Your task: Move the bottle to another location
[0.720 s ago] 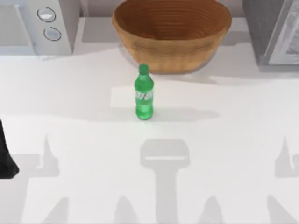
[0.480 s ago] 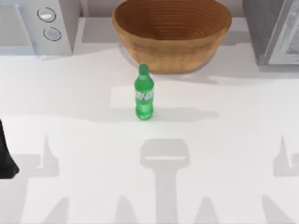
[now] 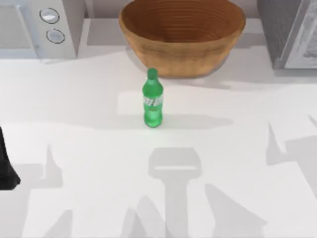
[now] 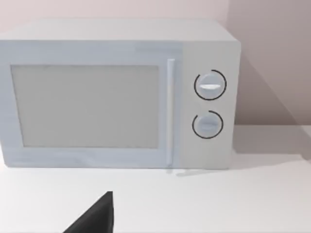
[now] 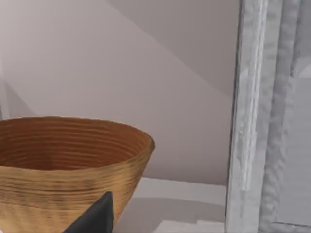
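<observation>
Bottle (image 3: 152,98) standing upright mid-table, just in front of wicker bowl (image 3: 182,37), ungrasped; right gripper (image 5: 92,218) facing the bowl, finger state: cannot tell; approach step; next: descending toward bottle's body.

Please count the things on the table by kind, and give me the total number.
Bottle: 1
Wicker bowl: 1
Microwave: 1
Grey cabinet-like unit at the table's back right: 1
Total: 4
</observation>
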Motion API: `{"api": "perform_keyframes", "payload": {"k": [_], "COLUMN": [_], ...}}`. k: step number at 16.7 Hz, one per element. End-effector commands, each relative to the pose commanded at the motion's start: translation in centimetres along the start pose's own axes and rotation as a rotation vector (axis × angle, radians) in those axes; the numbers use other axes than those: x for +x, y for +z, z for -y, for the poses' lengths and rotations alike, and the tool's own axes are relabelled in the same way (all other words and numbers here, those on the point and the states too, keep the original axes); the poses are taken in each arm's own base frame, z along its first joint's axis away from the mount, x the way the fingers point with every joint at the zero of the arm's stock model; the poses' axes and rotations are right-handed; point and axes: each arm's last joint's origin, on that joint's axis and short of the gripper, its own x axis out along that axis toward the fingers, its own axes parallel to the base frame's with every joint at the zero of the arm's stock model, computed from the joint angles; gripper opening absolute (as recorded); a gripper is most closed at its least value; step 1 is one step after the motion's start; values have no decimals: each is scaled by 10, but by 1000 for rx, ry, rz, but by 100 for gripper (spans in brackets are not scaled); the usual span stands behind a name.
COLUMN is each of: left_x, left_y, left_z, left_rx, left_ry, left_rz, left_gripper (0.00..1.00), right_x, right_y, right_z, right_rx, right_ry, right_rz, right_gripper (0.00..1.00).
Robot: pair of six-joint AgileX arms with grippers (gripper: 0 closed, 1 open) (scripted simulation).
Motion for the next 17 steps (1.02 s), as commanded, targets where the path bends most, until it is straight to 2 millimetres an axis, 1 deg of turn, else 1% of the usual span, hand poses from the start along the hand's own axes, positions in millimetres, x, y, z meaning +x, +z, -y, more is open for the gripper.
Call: {"api": "perform_keyframes", "payload": {"k": [2,4,6,9,11,13,15,17], "left_x": [0,0,0,0,0,0,0,0], "left_y": [0,0,0,0,0,0,0,0], "left_z": [0,0,0,0,0,0,0,0], "left_rx": [0,0,0,0,0,0,0,0], "left_ry": [0,0,0,0,0,0,0,0], "left_rz": [0,0,0,0,0,0,0,0], "left_gripper": [100,100,100,100,100,100,100,100], "right_x": [25,53,81,113,126,134,137,137], "right_y": [0,-9,-27,-66,-96,-125,-150,-169], "right_z": [-8,-19,-34,-61,-80,-98,-113,-125], "right_rx": [5,9,12,14,14,14,15,17], "right_ry": [61,126,193,295,360,421,474,518], "right_rz": [-18,-45,-76,-115,-130,-131,-123,-105], "right_gripper": [100,100,100,100,100,100,100,100]}}
